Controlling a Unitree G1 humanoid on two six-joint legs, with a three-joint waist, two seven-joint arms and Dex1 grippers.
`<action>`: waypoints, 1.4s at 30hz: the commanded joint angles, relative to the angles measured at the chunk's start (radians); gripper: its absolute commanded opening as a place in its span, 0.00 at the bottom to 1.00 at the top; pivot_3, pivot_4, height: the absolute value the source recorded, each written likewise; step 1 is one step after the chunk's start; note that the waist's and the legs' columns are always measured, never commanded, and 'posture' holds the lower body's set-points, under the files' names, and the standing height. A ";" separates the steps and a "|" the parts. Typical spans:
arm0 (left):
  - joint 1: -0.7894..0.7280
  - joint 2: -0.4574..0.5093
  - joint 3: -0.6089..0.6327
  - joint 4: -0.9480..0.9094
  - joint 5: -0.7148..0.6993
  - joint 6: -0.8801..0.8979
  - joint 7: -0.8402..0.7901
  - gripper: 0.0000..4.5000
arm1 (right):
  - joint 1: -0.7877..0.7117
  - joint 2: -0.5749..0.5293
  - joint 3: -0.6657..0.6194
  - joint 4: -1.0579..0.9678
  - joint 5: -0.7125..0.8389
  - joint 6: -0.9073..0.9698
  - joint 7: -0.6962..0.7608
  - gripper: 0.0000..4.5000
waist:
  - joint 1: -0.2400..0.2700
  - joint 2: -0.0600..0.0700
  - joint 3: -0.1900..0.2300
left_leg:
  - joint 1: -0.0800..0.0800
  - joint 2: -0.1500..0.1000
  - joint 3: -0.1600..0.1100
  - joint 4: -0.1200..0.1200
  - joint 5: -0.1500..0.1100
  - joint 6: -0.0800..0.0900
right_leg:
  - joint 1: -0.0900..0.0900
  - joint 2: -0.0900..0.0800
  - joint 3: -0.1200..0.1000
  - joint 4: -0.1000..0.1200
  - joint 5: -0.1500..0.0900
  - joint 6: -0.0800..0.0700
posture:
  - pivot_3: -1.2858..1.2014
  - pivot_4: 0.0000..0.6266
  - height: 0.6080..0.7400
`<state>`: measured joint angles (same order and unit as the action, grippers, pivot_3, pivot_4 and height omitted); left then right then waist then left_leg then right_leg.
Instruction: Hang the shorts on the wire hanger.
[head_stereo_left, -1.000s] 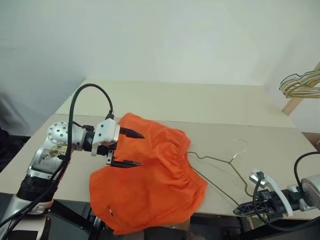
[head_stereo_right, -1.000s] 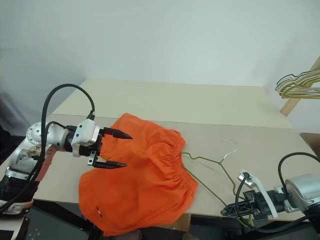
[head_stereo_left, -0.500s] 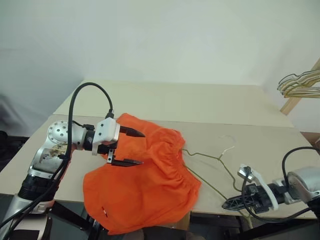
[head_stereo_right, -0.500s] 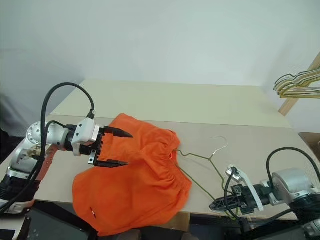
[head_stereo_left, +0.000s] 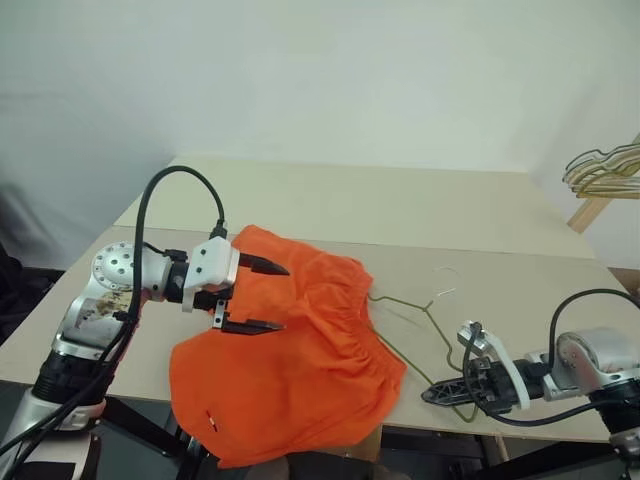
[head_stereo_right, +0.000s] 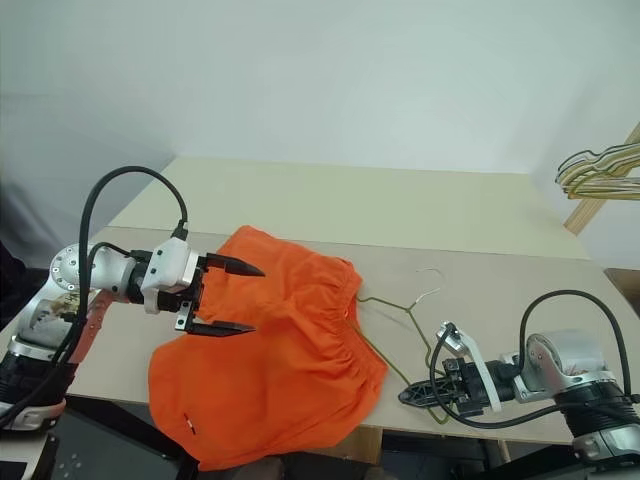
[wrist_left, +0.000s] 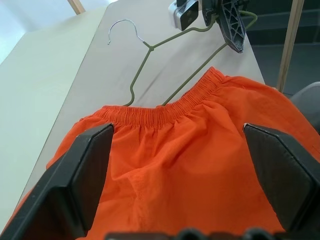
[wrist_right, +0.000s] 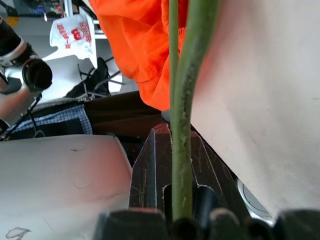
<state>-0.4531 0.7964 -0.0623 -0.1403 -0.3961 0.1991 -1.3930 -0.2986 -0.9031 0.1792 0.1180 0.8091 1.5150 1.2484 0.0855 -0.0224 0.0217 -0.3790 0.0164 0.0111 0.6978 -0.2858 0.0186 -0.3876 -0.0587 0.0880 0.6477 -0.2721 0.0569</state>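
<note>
Shorts (head_stereo_left: 290, 370) lie spread on the worktop (head_stereo_left: 400, 215), near edge, one hem hanging over; hanger (head_stereo_left: 415, 325) just right of them, one end tucked under the waistband, hook pointing far; right gripper (head_stereo_left: 432, 393) jaws clamped on its near wire; left gripper (head_stereo_left: 262, 296) jaws wide apart, hovering over the shorts w/ nothing held; hanging barely begun, shorts not yet threaded.

Left arm reaches in from left side, wrist turned so left gripper (head_stereo_left: 262, 296) points toward right gripper, tilted slightly down. Black fingers (head_stereo_left: 258, 265) spread wide, one above other — nothing between them, hovering over shorts (head_stereo_left: 300, 370).

Right arm comes in low from right, cable looping over wrist. Right gripper (head_stereo_left: 432, 393) points toward left one — fingers clamped tight on wire hanger (head_stereo_left: 410, 322).
</note>
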 joint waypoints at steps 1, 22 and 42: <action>-0.025 0.001 0.007 -0.002 -0.007 -0.006 0.003 1.00 | -0.051 0.037 -0.032 0.022 0.018 0.021 -0.031 0.00 | -0.003 0.000 0.000 | 0.000 0.000 0.000 0.000 0.000 0.000 | 0.000 0.000 0.000 0.000 0.000 0.000 | 0.57 0.00 1.00; -0.016 0.000 0.005 -0.008 -0.003 -0.014 0.005 1.00 | -0.164 0.227 -0.121 0.156 0.025 0.052 -0.162 0.00 | -0.022 0.000 0.000 | 0.000 0.000 -0.001 -0.001 0.000 0.000 | 0.000 0.000 -0.001 0.000 0.000 0.000 | 0.58 0.00 1.00; -0.036 -0.004 -0.003 0.005 0.004 -0.015 -0.001 1.00 | -0.263 0.348 -0.157 0.255 -0.040 -0.050 -0.242 0.00 | -0.035 -0.002 -0.001 | 0.003 0.001 -0.001 -0.002 0.000 -0.001 | 0.001 0.001 -0.001 0.001 0.001 -0.002 | 0.57 0.00 1.00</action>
<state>-0.4599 0.7938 -0.0668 -0.1386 -0.3905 0.1942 -1.3958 -0.5416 -0.5431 0.0533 0.4274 0.7560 1.4800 0.9989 0.0506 -0.0240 0.0204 -0.3770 0.0171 0.0100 0.6956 -0.2853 0.0178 -0.3872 -0.0575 0.0873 0.6485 -0.2712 0.0553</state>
